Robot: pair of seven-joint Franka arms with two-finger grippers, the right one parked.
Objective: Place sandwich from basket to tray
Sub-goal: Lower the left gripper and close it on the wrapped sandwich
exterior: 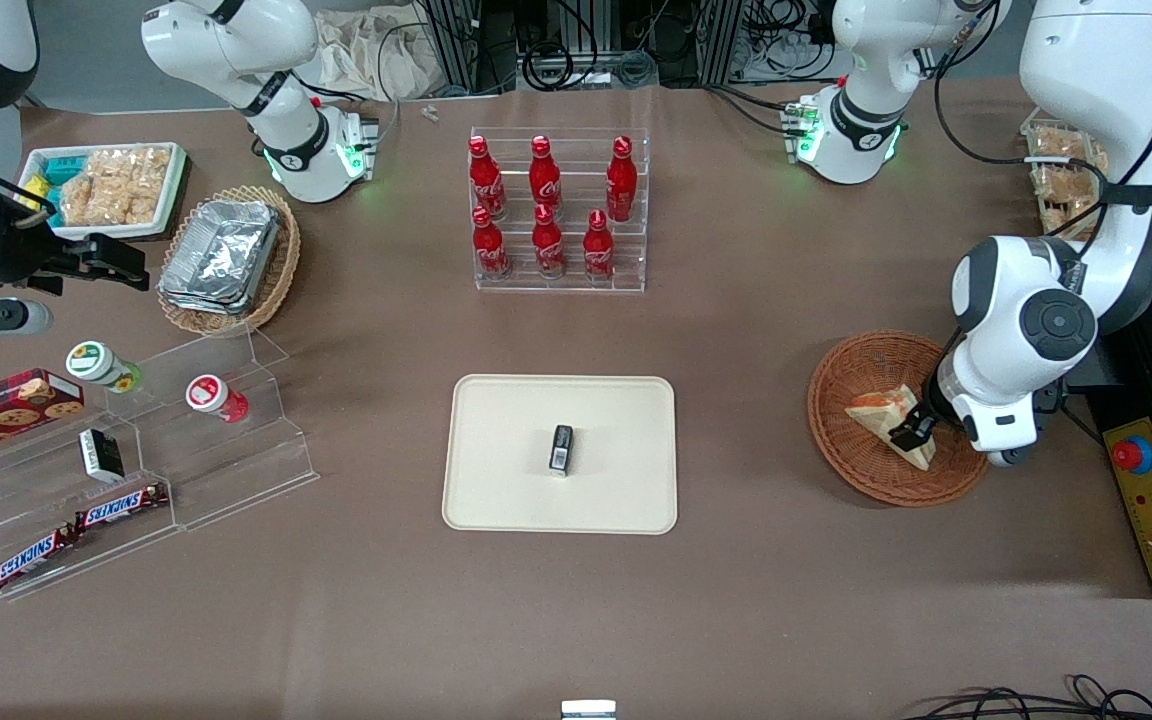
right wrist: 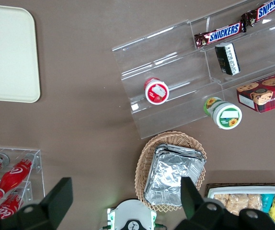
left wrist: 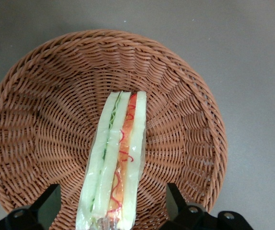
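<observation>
The sandwich [exterior: 879, 409], a wrapped wedge of pale bread, lies in the round reddish-brown basket [exterior: 836, 395] toward the working arm's end of the table. My gripper [exterior: 917, 430] is still above the basket, over the sandwich's end. In the left wrist view the sandwich [left wrist: 118, 153] shows its red, orange and green layers edge-on, lying on the basket [left wrist: 41, 120] weave. My gripper [left wrist: 111, 211] is open, one finger on each side of the sandwich with a gap to each. The cream tray [exterior: 496, 450] lies at mid-table and carries a small black packet [exterior: 561, 448].
A clear rack of red cola bottles [exterior: 554, 212] stands farther from the camera than the tray. A yellow control box with a red button [exterior: 1144, 482] sits beside the basket at the table's edge. Clear stepped shelves with snacks [exterior: 126, 470] and an oval basket of foil containers [exterior: 226, 260] lie toward the parked arm's end.
</observation>
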